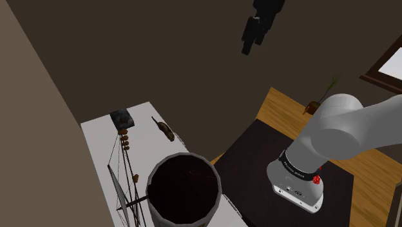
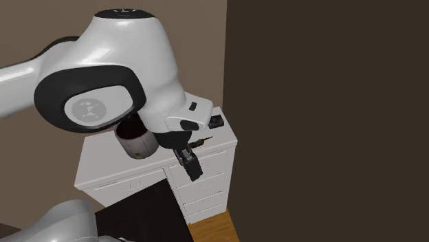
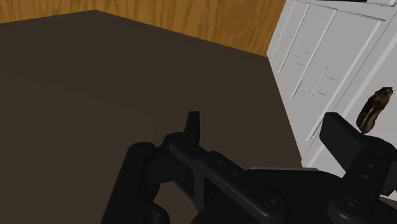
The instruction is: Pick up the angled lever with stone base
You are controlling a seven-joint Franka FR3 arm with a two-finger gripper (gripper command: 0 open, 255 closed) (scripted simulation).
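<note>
The lever lies on the white table, close to the table's drawer-side edge. The gripper is off the table altogether, out in front of the drawer fronts and clear of the stand's dark top. Its 2 black fingers stand wide apart with nothing between them. They aim at the plain brown area beyond the wood floor, not at the table's top. In the wrist view the lever's mottled brown end peeks up over the table's edge just outside 1 finger. So the lever sits sideways of and beyond the fingers, and I judge the hand must swing toward the table and tip down over it before any closing.

The lever's long axis runs roughly along that table edge: a thin dark rod, slanted, ending in a lumpy brown base with a rough, speckled, stone-like look (small, so a narrow target). Further in on the table top are a dark grey marbled block, a spindly model of thin rods and a wide dark pot with a pale rim — all apart from the lever.
</note>
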